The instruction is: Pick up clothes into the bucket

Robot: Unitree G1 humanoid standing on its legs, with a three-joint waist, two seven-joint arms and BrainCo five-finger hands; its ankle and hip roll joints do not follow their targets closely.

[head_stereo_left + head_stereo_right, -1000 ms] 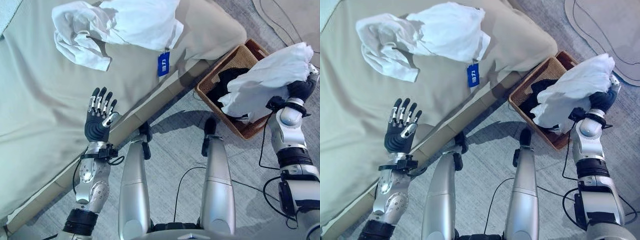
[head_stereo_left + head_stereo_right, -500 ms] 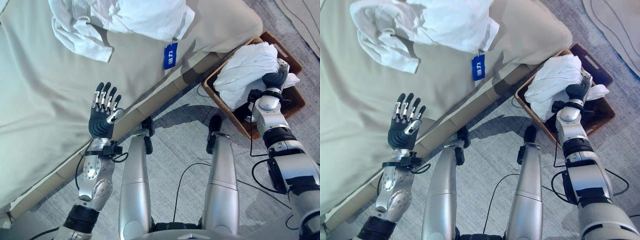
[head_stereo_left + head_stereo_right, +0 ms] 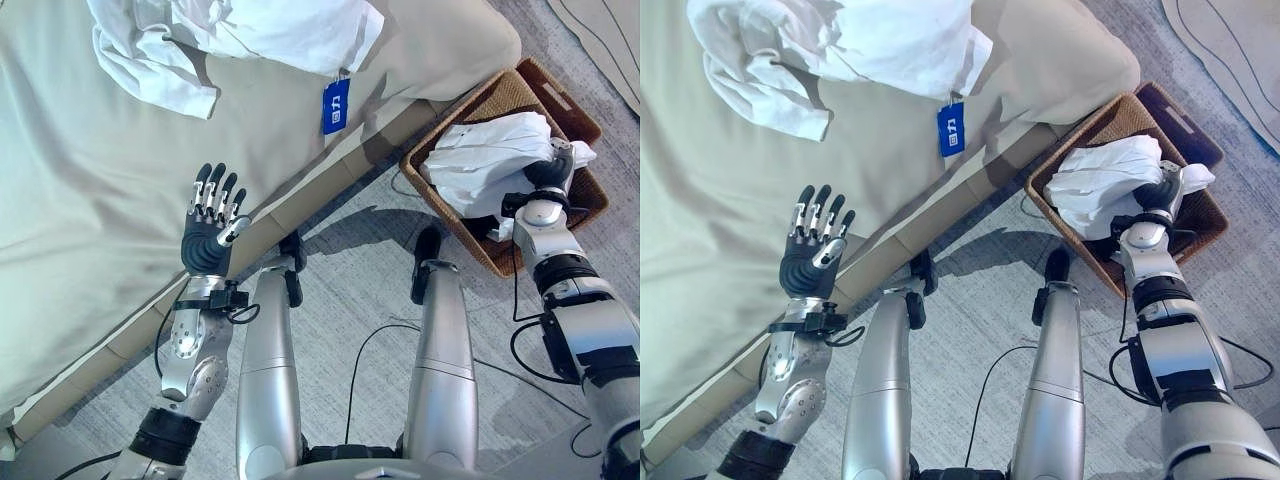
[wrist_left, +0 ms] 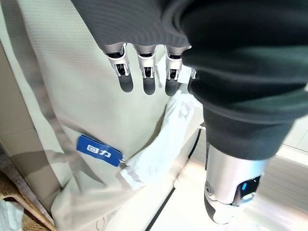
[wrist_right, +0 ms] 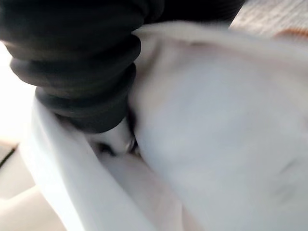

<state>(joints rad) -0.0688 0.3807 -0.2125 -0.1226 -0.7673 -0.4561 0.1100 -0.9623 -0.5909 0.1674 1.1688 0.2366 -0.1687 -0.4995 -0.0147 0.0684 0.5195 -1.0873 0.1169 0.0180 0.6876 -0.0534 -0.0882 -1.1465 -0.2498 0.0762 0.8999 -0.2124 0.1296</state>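
Left eye view shows the robot's right hand (image 3: 551,170) down inside the brown woven rectangular basket (image 3: 575,108) on the grey carpeted floor (image 3: 350,300), buried in the crumpled white garment (image 3: 485,160) that lies piled in it. The garment rests within the basket walls, its bulk toward the near-left corner, with a small fold poking out past the hand on the far side. Right wrist view has white cloth pressed close around the dark ribbed cover; the fingers are hidden in the folds, so whether they grip the cloth or have let go cannot be told.

A second bundle of white clothes (image 3: 240,35) with a blue tag (image 3: 336,105) lies on the beige bed (image 3: 90,190), at the far side, stretched roughly across from left to right. The left hand (image 3: 208,232) hangs over the near edge of the bed, palm up-facing, fingers (image 4: 147,65) straight and spread, holding nothing. The bundle lies straight ahead of those fingertips, well apart.

Judgement: the left hand is plainly the nearer one for that bundle; the right must first clear the basket.
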